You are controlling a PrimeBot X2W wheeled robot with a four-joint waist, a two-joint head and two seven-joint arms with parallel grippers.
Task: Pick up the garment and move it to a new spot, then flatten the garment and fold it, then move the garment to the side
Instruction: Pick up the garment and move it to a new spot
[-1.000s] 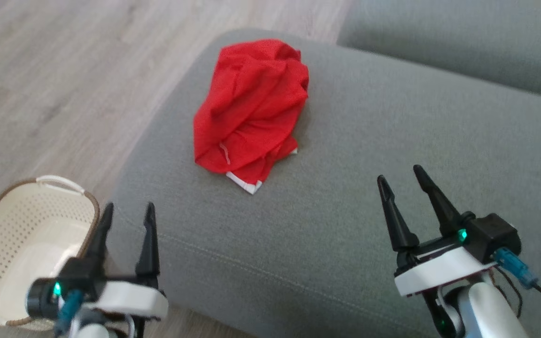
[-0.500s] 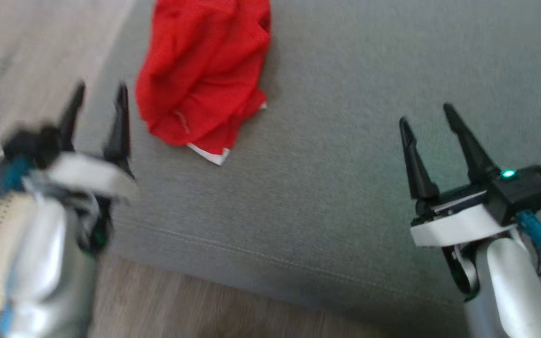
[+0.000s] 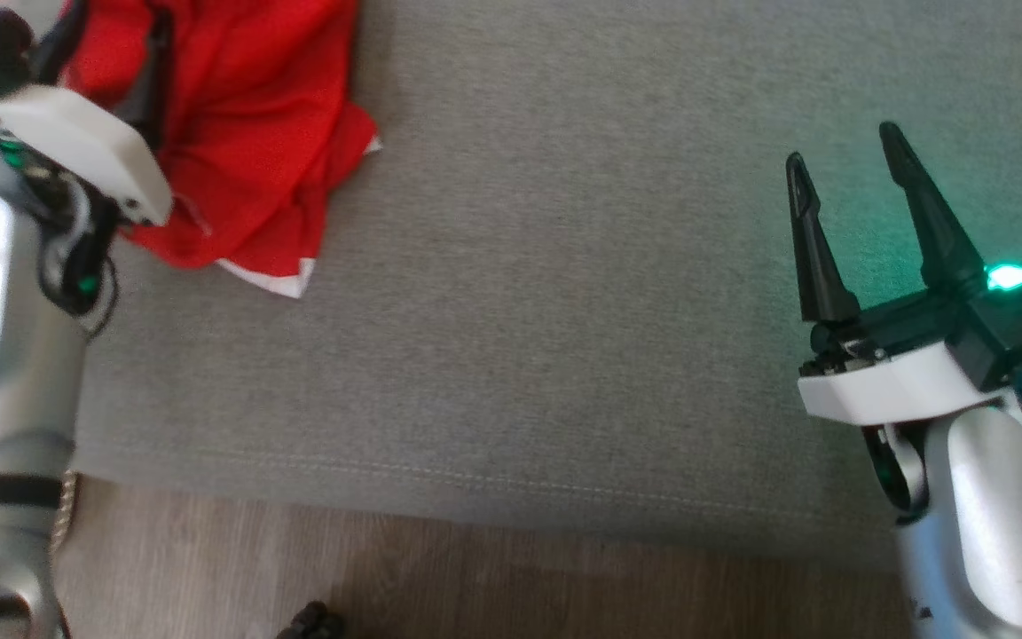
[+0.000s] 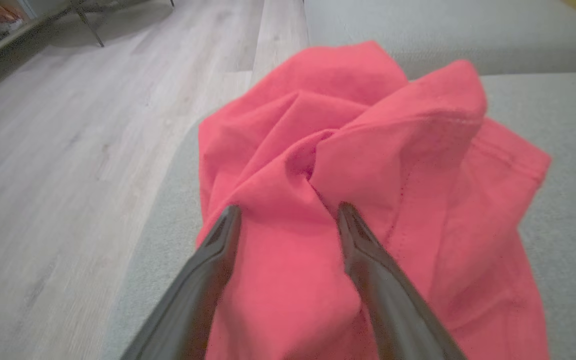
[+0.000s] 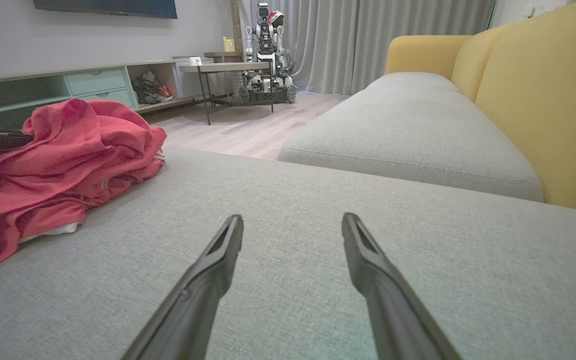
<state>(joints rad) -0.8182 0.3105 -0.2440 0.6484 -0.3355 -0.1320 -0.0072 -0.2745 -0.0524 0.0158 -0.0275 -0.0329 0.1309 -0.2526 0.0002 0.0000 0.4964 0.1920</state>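
1. Step in hand, as I judge it: the first pick-up. The garment (image 3: 254, 133) is a crumpled red heap, not yet flattened or folded.
2. The garment lies on the grey cushion (image 3: 564, 311), at the upper left of the head view, close to the cushion's edge and the floor (image 3: 475, 577). A white hem (image 3: 271, 275) shows at its lower right.
3. The left gripper (image 4: 288, 215) is wide open with nothing clamped. In its wrist view the two fingers straddle a raised fold at the heap's middle. Whether the tips touch cloth I cannot tell.
4. The right gripper (image 3: 844, 146) is at the right of the head view, also wide open and empty. It hangs over bare cushion, well apart from the garment.
5. The next move likely calls for the left jaws to sink onto that fold and close. Then lift and carry right, toward the open middle of the cushion.
6. Around: a yellow backrest (image 5: 543, 100), a table (image 5: 223, 67) and another robot (image 5: 268, 50), all far off.
7. Nothing blocks the path. The risk is pinching too thin a layer so the heap slips.
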